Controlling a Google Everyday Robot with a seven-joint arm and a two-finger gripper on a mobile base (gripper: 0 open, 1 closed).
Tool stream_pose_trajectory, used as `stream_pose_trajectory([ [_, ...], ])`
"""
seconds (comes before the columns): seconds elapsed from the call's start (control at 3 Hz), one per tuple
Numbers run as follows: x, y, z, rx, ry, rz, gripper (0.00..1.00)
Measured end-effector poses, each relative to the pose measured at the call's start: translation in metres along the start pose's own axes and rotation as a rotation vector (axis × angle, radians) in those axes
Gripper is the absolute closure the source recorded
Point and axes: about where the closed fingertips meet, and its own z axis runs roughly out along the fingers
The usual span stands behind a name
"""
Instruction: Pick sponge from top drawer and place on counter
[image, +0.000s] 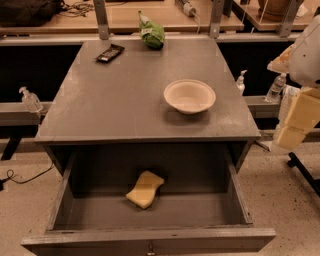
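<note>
The pale-yellow sponge (145, 189) lies flat on the floor of the open top drawer (150, 237), a little left of its middle. The drawer is pulled out toward me, its small metal knob at the bottom edge. The dark-grey counter (115, 95) spans above it. My gripper (299, 117) hangs at the right edge of the view, beside the counter's right side and well above and right of the sponge, its flat yellowish fingers pointing down. Nothing shows between them.
A cream bowl (190, 96) sits on the counter's right half. A green bag (152, 32) and a dark flat packet (110, 53) lie near the back edge. Small bottles (30, 100) stand on side rails. Light wooden benches run behind.
</note>
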Motion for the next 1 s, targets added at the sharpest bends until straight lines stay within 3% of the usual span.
stream_pose_trajectory([
  [0.33,-0.003,-0.001,0.002,0.000,-0.015,-0.006,0.00],
  [0.67,-0.029,0.000,0.034,-0.025,-0.141,-0.060,0.00],
  [1.0,-0.087,0.028,0.079,-0.056,-0.288,-0.145,0.00],
])
